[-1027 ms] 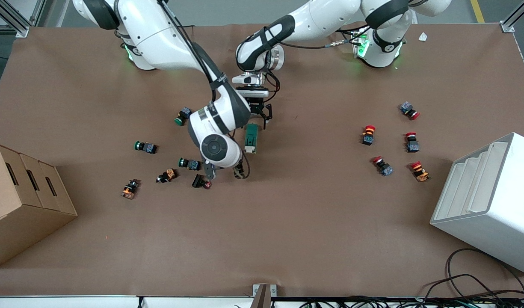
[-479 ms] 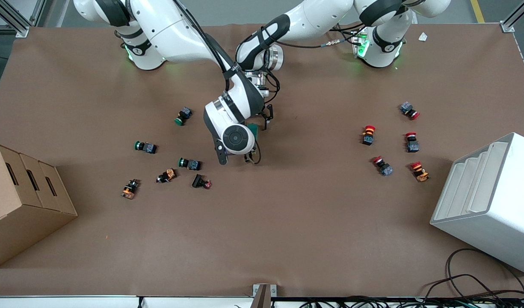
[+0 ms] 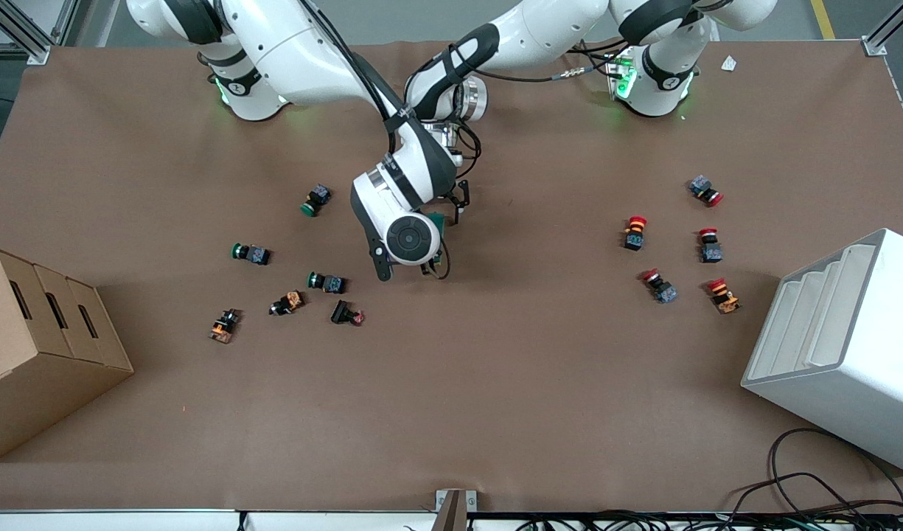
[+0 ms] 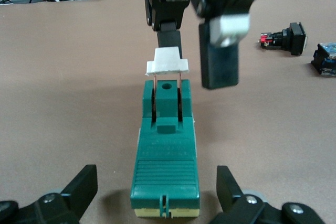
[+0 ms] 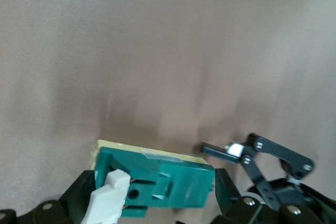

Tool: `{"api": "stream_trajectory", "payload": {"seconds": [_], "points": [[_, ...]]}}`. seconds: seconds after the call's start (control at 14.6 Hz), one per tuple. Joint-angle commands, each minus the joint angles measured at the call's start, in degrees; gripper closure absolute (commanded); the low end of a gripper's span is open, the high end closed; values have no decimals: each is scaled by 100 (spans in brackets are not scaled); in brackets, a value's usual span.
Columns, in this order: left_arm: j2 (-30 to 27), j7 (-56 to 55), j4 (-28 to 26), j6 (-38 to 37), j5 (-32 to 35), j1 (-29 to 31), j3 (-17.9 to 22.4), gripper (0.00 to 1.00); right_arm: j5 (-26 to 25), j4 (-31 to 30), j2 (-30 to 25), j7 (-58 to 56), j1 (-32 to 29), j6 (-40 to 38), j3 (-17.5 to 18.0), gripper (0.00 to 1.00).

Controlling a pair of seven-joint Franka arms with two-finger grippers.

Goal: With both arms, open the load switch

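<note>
The load switch point(image 3: 438, 221) is a dark-green block lying mid-table, mostly covered by the right arm's hand in the front view. In the left wrist view the load switch point(image 4: 165, 150) shows whole, its white lever point(image 4: 167, 65) raised at the end nearer the front camera. My left gripper point(image 4: 157, 195) is open, one finger on each side of the switch's other end, with gaps. My right gripper point(image 4: 195, 69) hangs open just over the lever end. In the right wrist view the right gripper point(image 5: 155, 192) spans the switch point(image 5: 168, 179) and lever point(image 5: 107, 200).
Green and black push buttons point(image 3: 250, 254) lie scattered toward the right arm's end, the closest one point(image 3: 327, 282) near the right hand. Red push buttons point(image 3: 635, 232) lie toward the left arm's end. A cardboard box point(image 3: 38, 346) and a white rack point(image 3: 842, 346) stand at the table's ends.
The right arm swung from a spot nearer the front camera to over the switch's lever end, and is still moving. The left gripper and the switch stayed put.
</note>
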Motion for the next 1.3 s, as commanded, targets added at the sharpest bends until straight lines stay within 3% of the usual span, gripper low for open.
{"api": "stream_trajectory", "payload": {"seconds": [0.0, 1.03, 1.23], "points": [[53, -34, 60, -123, 102, -69, 20, 0, 139, 124, -125, -69, 22, -609, -40, 0], [9, -34, 25, -158, 32, -33, 20, 0, 104, -394, -37, -122, 452, -830, 75, 0], [18, -78, -2, -158, 23, -51, 11, 0, 34, -307, -168, -838, 147, -1109, 5, 0]]}}
